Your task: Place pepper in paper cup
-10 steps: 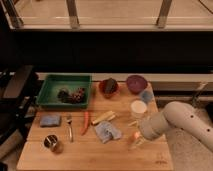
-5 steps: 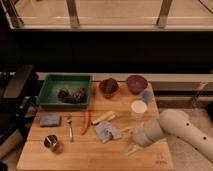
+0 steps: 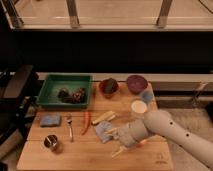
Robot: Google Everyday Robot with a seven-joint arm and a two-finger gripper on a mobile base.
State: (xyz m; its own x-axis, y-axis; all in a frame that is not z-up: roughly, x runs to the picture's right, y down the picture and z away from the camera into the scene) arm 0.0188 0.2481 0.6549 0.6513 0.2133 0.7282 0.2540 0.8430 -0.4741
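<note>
The pepper [image 3: 86, 122], a slim red-orange chili, lies on the wooden table [image 3: 90, 157] left of centre, beside a fork [image 3: 70, 127]. Further right, near the table's right edge, stands the white paper cup [image 3: 138, 107], upright. My gripper [image 3: 115, 141] hovers low over the table's front middle, right of the pepper and in front of the cup. It is open, its pale fingers spread with nothing between them. The white arm [image 3: 170, 131] reaches in from the lower right.
A green tray [image 3: 52, 85] with dark items sits at the back left. A red bowl [image 3: 109, 86] and a dark purple bowl [image 3: 136, 82] stand at the back. A pale yellow piece [image 3: 103, 117], blue wrapper [image 3: 102, 131], blue sponge [image 3: 50, 120] and metal can [image 3: 51, 143] lie nearby.
The arm has swung left and toward the table's front, bringing the gripper closer to the pepper. The fingers stay open. Nothing on the table has moved.
</note>
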